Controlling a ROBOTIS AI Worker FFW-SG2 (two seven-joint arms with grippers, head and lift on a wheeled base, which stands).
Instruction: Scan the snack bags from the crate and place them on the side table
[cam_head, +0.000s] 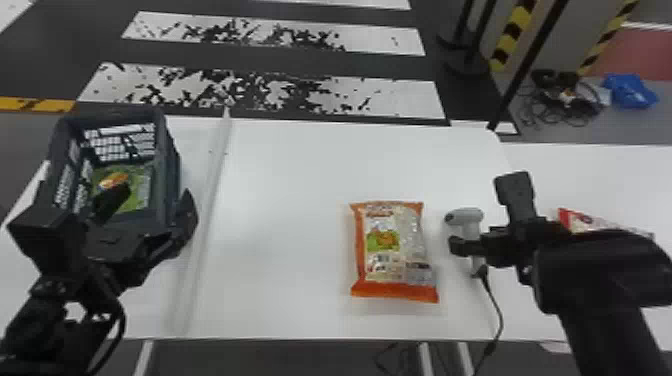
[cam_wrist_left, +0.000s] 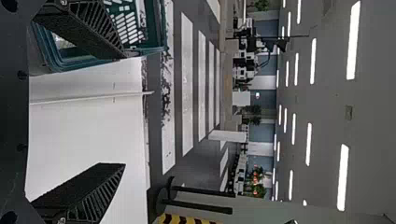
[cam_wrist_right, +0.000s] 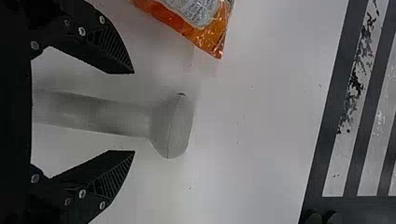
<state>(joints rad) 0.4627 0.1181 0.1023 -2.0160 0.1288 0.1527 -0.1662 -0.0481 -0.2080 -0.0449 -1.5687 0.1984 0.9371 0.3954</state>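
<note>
An orange-edged snack bag (cam_head: 392, 250) lies flat on the white table, right of its middle. Beside it is the grey-white scanner (cam_head: 465, 220), with my right gripper (cam_head: 480, 245) over its handle. In the right wrist view the scanner (cam_wrist_right: 170, 126) lies between the two spread fingers of my right gripper (cam_wrist_right: 134, 112). My left gripper (cam_head: 155, 205) is at the near end of the dark crate (cam_head: 170, 165), which holds a green bag (cam_head: 132, 187). Its fingers are wide apart in the left wrist view, where the crate (cam_wrist_left: 60, 63) is beside one finger.
A red-and-white bag (cam_head: 590, 222) lies on the right-hand table (cam_head: 625, 175), partly behind my right arm. The scanner's cable (cam_head: 495, 305) runs off the table's front edge. A black pole stands behind the table's far right corner.
</note>
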